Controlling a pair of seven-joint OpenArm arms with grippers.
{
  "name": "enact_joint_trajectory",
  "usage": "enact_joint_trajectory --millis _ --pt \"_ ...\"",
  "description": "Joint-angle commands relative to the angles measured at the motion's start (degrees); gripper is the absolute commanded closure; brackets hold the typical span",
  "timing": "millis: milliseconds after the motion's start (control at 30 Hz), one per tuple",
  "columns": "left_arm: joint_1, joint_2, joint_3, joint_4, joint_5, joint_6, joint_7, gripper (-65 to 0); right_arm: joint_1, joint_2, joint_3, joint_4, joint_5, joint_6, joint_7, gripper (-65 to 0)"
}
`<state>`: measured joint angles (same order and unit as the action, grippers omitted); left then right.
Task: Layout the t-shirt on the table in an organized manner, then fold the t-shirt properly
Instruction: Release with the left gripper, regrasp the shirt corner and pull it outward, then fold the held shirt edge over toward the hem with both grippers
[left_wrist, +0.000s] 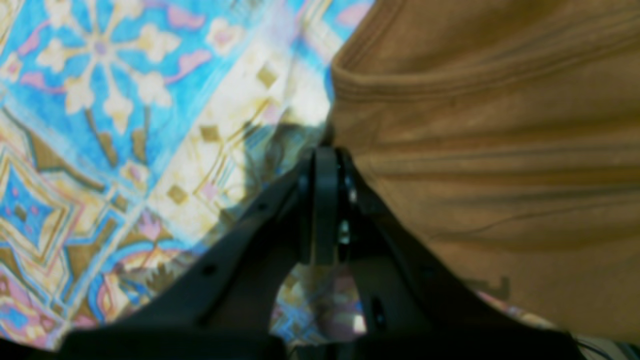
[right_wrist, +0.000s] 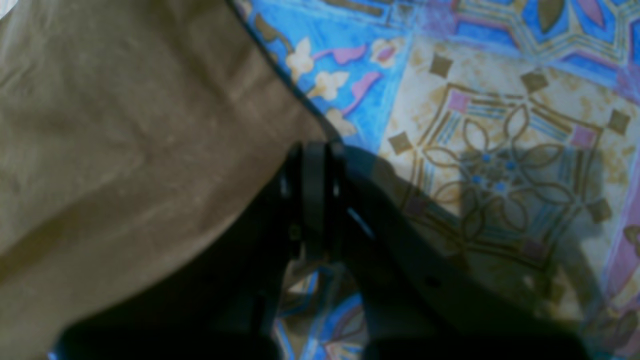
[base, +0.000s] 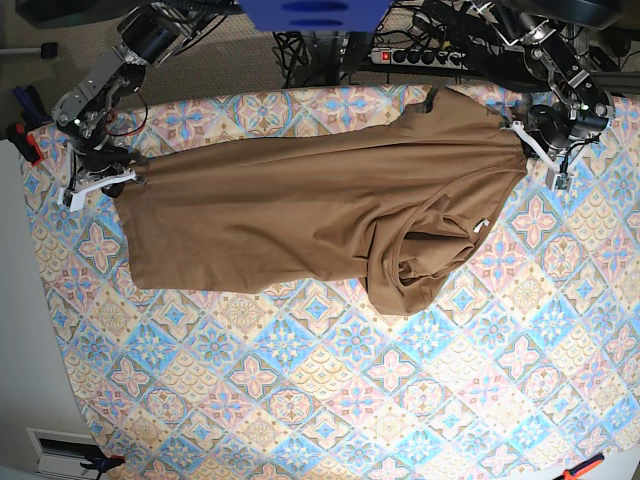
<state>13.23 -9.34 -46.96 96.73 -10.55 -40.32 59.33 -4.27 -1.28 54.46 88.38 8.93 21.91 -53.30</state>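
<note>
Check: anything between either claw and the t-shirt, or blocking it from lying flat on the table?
Nothing visible. The left claw and right claw are each shut on the t-shirt at opposite edges. The table around it shows only patterned cloth.

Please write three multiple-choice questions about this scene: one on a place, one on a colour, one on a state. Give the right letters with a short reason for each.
1. In the base view, where does the bunched part of the t-shirt lie?
A. toward the shirt's right end
B. toward its left end
C. off the table

2. What colour is the t-shirt?
A. blue
B. tan-brown
C. white

3. How do the two grippers stand?
A. both open, away from the shirt
B. one open, one shut
C. both shut at the shirt's edges

Answers:
1. A: the folds pile up at the lower right of the shirt, over the table.
2. B: plain tan-brown in every view.
3. C: the left gripper and the right gripper each have jaws together at a fabric edge.
</note>
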Motion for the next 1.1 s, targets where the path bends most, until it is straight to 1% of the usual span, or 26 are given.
enact_joint_trajectory --millis 0,33,100,200,267,333,400,467,533,633,667,700,767,867,933,967,1067 --pt "0.2 -0.6 -0.3 0.8 1.3 0.3 1.3 0.0 0.4 0.5 0.0 0.7 0.1 0.1 0.0 0.0" --pt "0.2 -0.5 -0.3 0.8 1.2 0.3 1.4 0.0 0.4 0.5 0.0 1.1 0.1 0.1 0.0 0.0" --pt "0.2 1.1 -0.4 2.6 1.3 0.3 1.5 0.0 0.4 0.4 -0.1 1.6 0.1 0.1 0.0 0.0" --pt "1.7 3.8 0.1 11.3 1.1 0.3 3.1 0.0 0.4 0.5 -0.1 3.5 0.0 0.1 0.0 0.0" --pt "1.4 5.2 2.1 18.1 1.2 0.3 6.3 0.0 0.4 0.5 -0.1 6.0 0.0 0.1 0.0 0.0" --pt "0.0 5.3 4.6 23.0 1.1 0.3 10.1 0.0 0.4 0.6 -1.1 8.4 0.0 0.1 0.0 0.0" --pt "-3.6 5.4 6.0 24.5 1.1 0.3 15.1 0.0 0.0 0.6 -4.9 10.6 0.0 0.1 0.0 0.0" --pt "-8.4 5.4 5.7 24.5 1.4 0.3 20.7 0.0 0.0 0.7 -8.6 12.9 0.0 0.1 0.0 0.0" --pt "-13.0 5.2 5.7 24.5 1.4 0.3 20.7 0.0 0.0 2.2 -10.5 15.1 0.1 0.1 0.0 0.0" --pt "-18.6 5.0 5.7 24.5 1.3 0.3 20.7 0.0 0.4 3.2 -12.5 16.9 0.1 0.1 0.0 0.0" --pt "-20.7 4.8 5.7 24.5 1.4 0.3 20.7 0.0 0.4 4.0 -12.9 17.2 0.1 0.1 0.0 0.0" --pt "-22.6 3.9 5.8 24.5 1.5 0.3 20.7 0.0 0.4 4.7 -13.2 17.3 0.1 0.1 0.0 0.0" --pt "-24.8 3.3 6.0 24.4 1.6 0.3 20.7 0.0 1.0 6.1 -13.2 17.2 0.1 0.1 0.0 0.0" --pt "-28.5 3.0 6.2 23.3 2.4 0.3 20.7 0.0 6.3 6.7 -13.2 15.7 0.1 0.1 -1.0 0.0" --pt "-31.7 3.2 6.7 20.7 5.1 0.3 20.7 0.0 11.0 6.7 -13.2 13.1 0.1 0.1 -2.5 0.0" --pt "-33.1 3.2 8.1 19.2 6.8 0.3 20.7 0.0 12.8 6.8 -13.2 11.4 0.1 0.1 -3.4 0.0" --pt "-35.3 2.9 14.7 13.7 10.7 0.3 20.7 0.0 15.8 8.7 -13.4 6.1 0.1 0.1 -4.6 0.0"
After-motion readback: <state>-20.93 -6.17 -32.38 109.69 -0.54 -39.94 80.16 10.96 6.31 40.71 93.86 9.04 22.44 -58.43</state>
